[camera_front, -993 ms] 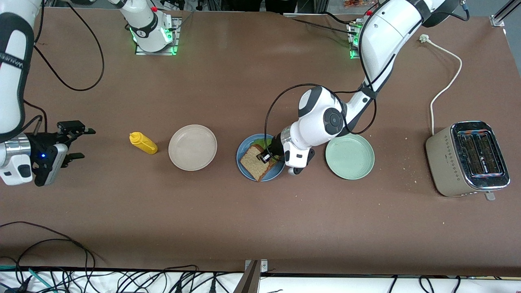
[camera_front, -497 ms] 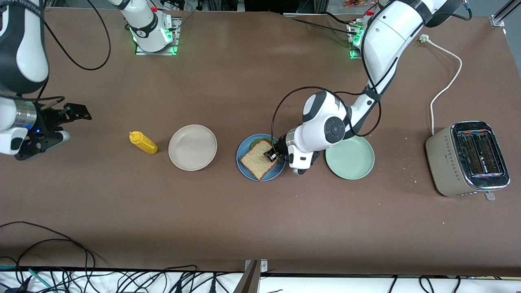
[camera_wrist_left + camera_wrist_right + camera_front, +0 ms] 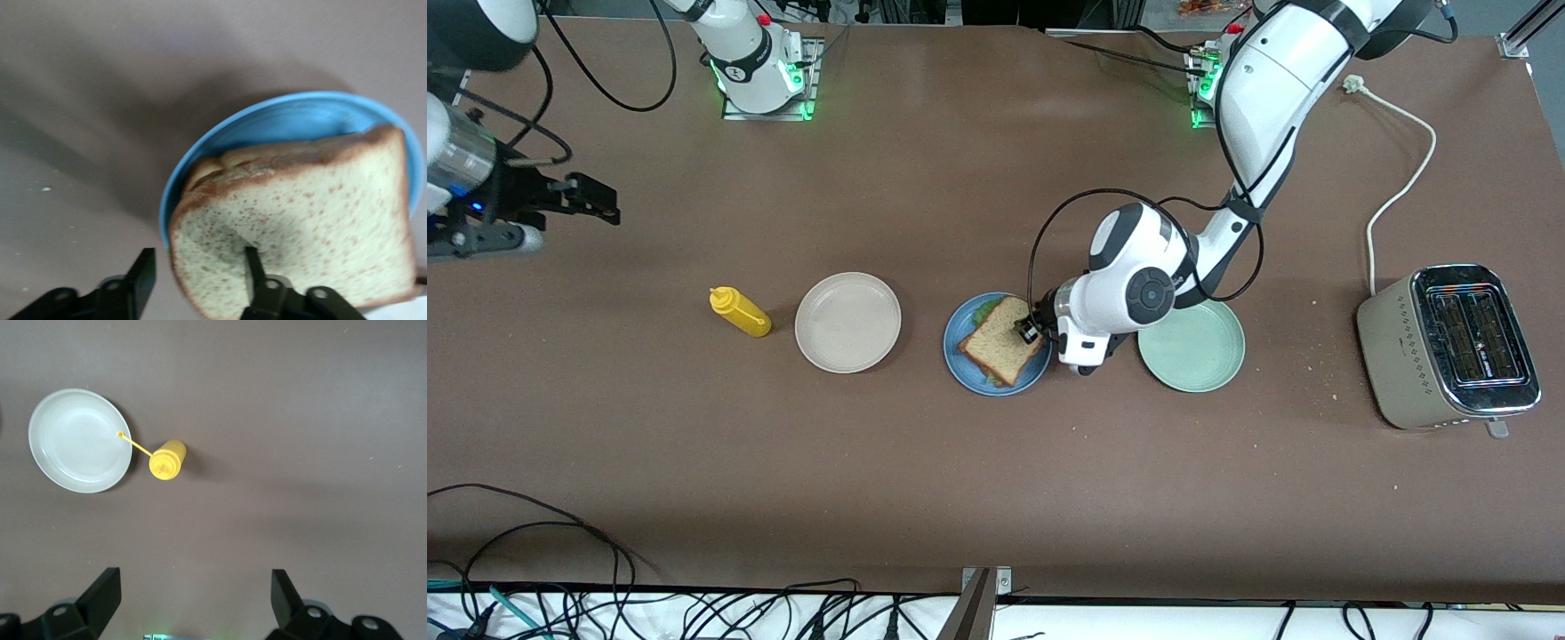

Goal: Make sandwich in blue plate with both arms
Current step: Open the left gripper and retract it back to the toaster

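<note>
Sandwich (image 3: 1003, 340) sits on blue plate (image 3: 959, 357). Left gripper (image 3: 1029, 331) at the sandwich's edge, fingers parted, gripping nothing. Right gripper (image 3: 596, 200) wide, over bare table (image 3: 996, 489), well apart from plate.

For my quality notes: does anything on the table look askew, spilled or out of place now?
Small things only. The sandwich sits turned cornerwise on the blue plate, lettuce peeking out at its edges. A few tiny pale specks show here and there, and the toaster's plug lies loose on the table.

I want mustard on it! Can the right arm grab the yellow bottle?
Probably yes. The right gripper is open above bare table, and nothing stands between it and the yellow bottle.
</note>
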### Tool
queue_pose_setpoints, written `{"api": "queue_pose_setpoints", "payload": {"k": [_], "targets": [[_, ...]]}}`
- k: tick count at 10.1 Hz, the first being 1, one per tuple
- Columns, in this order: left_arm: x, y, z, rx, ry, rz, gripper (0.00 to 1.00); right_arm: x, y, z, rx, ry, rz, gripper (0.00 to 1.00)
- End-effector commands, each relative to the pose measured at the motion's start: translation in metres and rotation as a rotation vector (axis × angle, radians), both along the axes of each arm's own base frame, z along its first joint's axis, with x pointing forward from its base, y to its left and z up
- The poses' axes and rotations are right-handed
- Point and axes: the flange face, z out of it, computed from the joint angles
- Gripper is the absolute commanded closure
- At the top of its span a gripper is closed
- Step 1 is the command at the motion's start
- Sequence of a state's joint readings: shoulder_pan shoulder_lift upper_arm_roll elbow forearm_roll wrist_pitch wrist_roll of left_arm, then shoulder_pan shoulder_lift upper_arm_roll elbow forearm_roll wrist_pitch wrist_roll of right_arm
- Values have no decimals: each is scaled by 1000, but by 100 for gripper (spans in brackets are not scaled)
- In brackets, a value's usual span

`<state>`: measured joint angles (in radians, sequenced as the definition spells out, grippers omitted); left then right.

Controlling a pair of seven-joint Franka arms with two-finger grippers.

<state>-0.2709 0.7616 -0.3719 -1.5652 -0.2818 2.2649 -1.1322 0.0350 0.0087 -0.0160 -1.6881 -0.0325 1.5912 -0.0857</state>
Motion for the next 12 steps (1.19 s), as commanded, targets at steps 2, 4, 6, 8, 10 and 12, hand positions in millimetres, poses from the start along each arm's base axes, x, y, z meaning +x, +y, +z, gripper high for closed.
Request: {"api": "queue_pose_setpoints", "payload": {"k": [2, 4, 6, 8, 10, 12], "targets": [[-7, 5, 1, 118, 34, -54, 9, 5, -10, 51, 71, -85, -57, 0], [9, 31, 41, 133, 58, -47, 0, 5, -10, 46, 72, -70, -61, 0], [31, 79, 100, 145, 66, -20, 0, 7, -8, 42, 73, -65, -67, 0], [48, 147, 159, 180, 75, -23, 0, 9, -4, 46, 76, -82, -63, 0], [48, 215, 212, 201, 81, -163, 0, 8, -10, 45, 79, -75, -54, 0], [49, 281, 254, 265, 46, -238, 0, 9, -10, 46, 71, -79, -55, 0]]}}
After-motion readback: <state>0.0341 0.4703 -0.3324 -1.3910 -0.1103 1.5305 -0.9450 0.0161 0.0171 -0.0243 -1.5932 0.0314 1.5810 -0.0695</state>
